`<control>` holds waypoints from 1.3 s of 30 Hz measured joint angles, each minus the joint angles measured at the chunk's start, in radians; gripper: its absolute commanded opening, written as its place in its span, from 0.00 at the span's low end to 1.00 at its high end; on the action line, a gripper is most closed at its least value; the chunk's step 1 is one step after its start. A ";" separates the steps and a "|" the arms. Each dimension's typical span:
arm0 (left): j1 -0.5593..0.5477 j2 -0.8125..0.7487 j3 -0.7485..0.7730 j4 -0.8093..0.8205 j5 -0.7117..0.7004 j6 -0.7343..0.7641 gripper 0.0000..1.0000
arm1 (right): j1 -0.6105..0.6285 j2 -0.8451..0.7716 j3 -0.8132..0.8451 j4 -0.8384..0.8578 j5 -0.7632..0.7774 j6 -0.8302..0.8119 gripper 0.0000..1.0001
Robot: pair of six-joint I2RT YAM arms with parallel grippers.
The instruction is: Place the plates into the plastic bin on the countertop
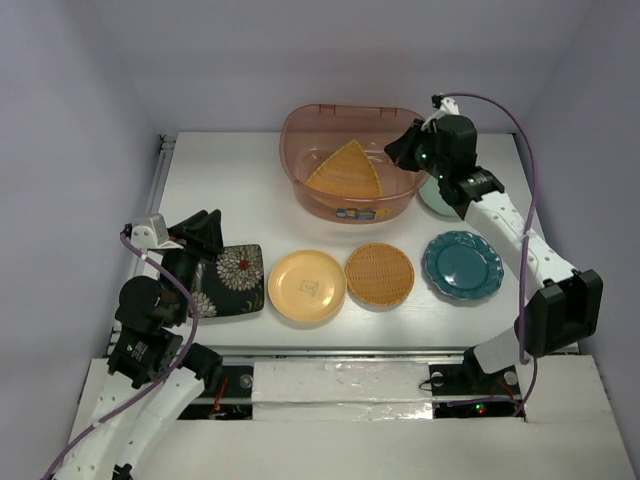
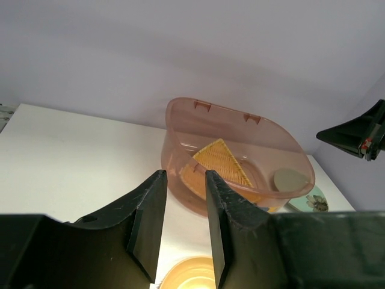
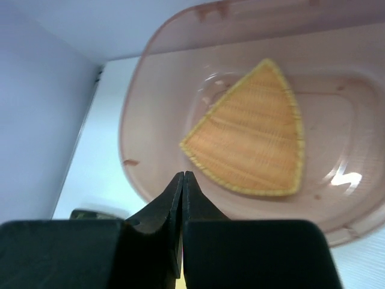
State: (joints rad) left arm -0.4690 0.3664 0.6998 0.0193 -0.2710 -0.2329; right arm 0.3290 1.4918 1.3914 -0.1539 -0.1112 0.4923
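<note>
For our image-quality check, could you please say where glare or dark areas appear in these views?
Right wrist: glare streak on the floor of the plastic bin beside the blurred orange fan-shaped plate; right gripper nearly black. Left wrist: left gripper silhouetted. Top external: even light, soft shadows.

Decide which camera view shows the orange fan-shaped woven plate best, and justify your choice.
Right wrist: the orange fan-shaped woven plate appears large, whole and unobstructed inside the translucent pinkish plastic bin. Top external shows it whole but small; left wrist sees it partly, through the bin's wall.
</note>
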 measured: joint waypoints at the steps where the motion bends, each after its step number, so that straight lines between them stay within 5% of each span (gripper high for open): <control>1: 0.000 0.000 0.000 0.000 0.000 0.000 0.24 | 0.021 -0.001 0.000 0.007 -0.002 -0.004 0.00; 5: 0.001 0.000 0.000 0.000 -0.014 -0.005 0.00 | 0.175 0.014 0.002 0.013 -0.009 -0.041 0.00; 15: 0.013 -0.004 0.000 0.000 -0.035 -0.005 0.00 | 0.535 0.287 0.069 0.010 -0.090 -0.119 0.01; 22: 0.013 -0.005 0.000 0.000 -0.036 -0.008 0.13 | 0.591 0.500 0.143 0.004 -0.117 -0.100 0.42; 39: 0.013 -0.005 0.000 0.000 -0.025 -0.009 0.18 | 0.589 0.828 0.431 -0.077 -0.089 -0.058 0.45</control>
State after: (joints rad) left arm -0.4561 0.3614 0.6998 0.0189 -0.2958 -0.2417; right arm 0.9176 2.3199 1.8225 -0.2314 -0.1997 0.4343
